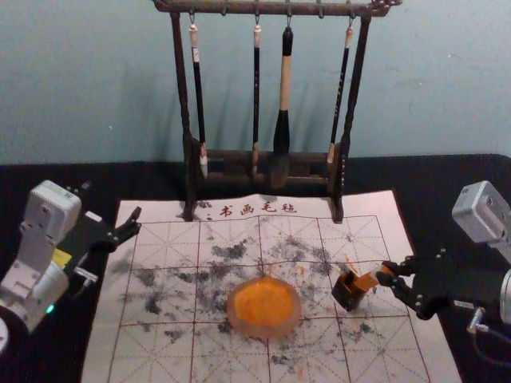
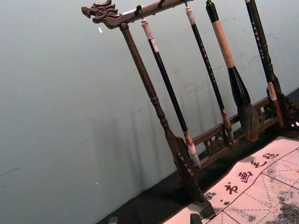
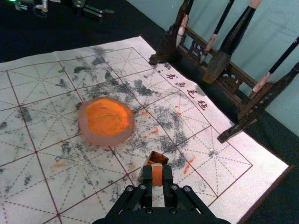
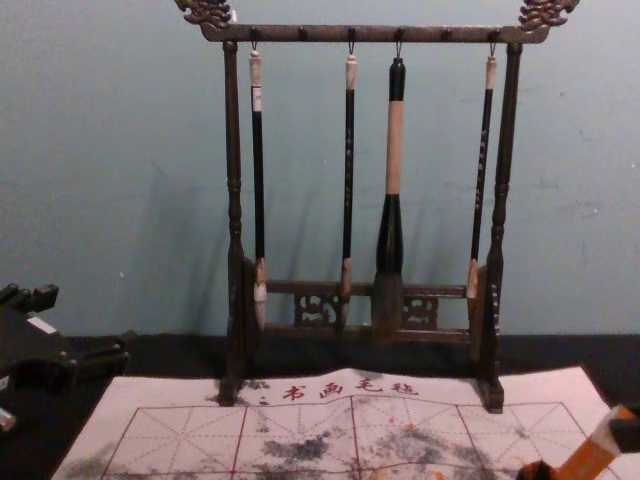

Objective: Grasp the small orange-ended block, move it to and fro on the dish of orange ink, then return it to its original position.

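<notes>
Clearly, right claw [image 1: 386, 275] pinches the block [image 1: 366, 281] between fingertips near the pot [image 1: 348, 293]; left claw [image 1: 136, 222] hangs spread leftward.

A calligraphy work spot: brushes [image 4: 392, 150] hang from a carved rack [image 4: 380, 34] above a gridded mat [image 4: 180, 430].

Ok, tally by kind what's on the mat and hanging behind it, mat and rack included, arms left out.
Slim dark-handled brushes: 3
Thick black-and-tan brush: 1
Dark carved rack: 1
Round pale dish of orange ink: 1
Small orange-ended block: 1
Small dark square holder: 1
White gridded mat: 1
Total: 9
</notes>
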{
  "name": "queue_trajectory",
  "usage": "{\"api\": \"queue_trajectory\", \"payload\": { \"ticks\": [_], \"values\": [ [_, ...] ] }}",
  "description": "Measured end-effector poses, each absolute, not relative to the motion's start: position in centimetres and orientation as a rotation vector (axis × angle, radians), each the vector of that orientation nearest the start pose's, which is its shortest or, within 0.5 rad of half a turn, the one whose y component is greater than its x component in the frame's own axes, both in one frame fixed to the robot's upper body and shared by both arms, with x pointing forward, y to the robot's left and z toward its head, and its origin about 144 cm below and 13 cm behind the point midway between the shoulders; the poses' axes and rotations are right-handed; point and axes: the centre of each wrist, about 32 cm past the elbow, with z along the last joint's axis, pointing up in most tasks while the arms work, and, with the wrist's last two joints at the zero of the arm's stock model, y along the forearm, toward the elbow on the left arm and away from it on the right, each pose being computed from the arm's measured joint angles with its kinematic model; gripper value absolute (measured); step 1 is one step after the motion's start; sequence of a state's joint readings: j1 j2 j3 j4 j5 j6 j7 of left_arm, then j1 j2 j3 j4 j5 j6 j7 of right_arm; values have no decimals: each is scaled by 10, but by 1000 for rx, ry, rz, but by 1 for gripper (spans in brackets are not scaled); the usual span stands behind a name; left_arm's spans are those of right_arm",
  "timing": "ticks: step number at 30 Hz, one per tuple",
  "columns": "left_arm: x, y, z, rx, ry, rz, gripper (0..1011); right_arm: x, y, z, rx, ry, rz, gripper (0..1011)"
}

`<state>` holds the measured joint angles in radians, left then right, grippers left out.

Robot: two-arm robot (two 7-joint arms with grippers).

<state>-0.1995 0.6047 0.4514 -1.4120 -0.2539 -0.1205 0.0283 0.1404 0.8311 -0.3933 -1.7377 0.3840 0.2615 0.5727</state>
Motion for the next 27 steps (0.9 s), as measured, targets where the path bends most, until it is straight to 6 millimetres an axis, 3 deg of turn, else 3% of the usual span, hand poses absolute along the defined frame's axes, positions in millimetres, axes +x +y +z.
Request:
{"api": "queue_trajectory", "payload": {
  "ticks": [27],
  "values": [
    [489, 310, 1140, 304, -285, 1248, 1001, 474, -322, 1221, -524, -43, -638, 100]
  ]
}}
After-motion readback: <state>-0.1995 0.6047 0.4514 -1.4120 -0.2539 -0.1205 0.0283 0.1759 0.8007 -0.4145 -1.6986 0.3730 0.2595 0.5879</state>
